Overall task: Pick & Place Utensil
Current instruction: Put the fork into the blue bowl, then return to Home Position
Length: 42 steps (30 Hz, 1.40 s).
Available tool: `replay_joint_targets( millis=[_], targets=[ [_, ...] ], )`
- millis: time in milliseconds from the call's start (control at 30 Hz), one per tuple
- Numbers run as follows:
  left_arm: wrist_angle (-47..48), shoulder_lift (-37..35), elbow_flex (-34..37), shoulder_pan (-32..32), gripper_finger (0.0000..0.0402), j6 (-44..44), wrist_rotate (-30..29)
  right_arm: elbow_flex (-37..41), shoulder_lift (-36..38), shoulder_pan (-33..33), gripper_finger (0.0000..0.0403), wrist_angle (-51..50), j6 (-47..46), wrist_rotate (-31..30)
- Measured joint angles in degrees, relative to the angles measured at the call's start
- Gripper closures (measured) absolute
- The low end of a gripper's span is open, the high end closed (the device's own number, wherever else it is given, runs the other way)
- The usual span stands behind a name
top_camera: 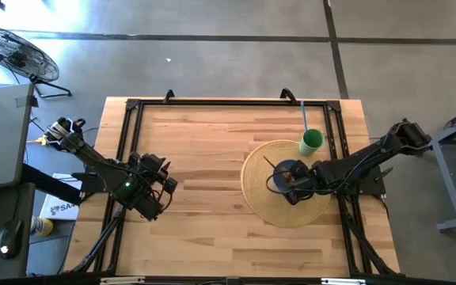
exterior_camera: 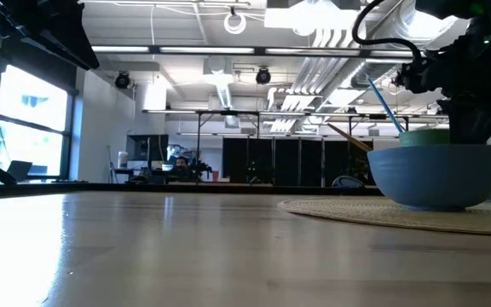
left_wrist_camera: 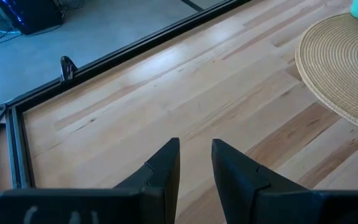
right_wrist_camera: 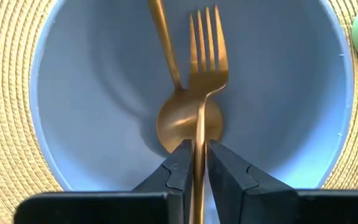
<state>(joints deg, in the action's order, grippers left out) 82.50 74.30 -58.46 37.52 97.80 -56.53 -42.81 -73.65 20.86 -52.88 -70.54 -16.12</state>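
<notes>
The blue bowl [right_wrist_camera: 191,93] on the woven mat [top_camera: 285,184] holds a gold spoon [right_wrist_camera: 178,118]; my right jaws pinch a gold fork [right_wrist_camera: 202,81] over it. A green cup [top_camera: 310,142] holds a blue straw [top_camera: 304,117]. My left jaws stand apart above the wooden tabletop [top_camera: 204,198]. The fork's handle end is hidden.

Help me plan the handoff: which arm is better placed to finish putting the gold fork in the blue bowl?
Right. Its pincer is over the blue bowl with the gold fork between its fingers, beside a gold spoon. The left pincer hangs over bare table, away from the mat.
</notes>
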Motion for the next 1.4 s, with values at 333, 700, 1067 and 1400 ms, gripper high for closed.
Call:
replay_joint_targets(
  millis=[333, 700, 1067, 1400],
  targets=[
    [-0.1, 0.0, 0.0, 0.0, 0.0312, 0.0, 0.0, 0.0, 0.0, 0.0, 0.0360, 0.1, -1.4, -0.9],
    [-2.9, 0.0, 0.0, 0.0, 0.0312, -4.2, 0.1, -7.4, 0.0, 0.7, 0.0359, -5.7, 1.1, -5.9],
    [-8.3, 0.0, 0.0, -0.1, 0.0312, -12.1, -5.5, -17.8, 0.0, 4.3, 0.0359, -8.4, 15.7, -6.5],
    [-20.9, 0.0, 0.0, -0.1, 0.0312, -26.9, -9.8, -14.3, 0.0, 6.7, 0.0390, -1.6, 23.7, -7.5]
  ],
)
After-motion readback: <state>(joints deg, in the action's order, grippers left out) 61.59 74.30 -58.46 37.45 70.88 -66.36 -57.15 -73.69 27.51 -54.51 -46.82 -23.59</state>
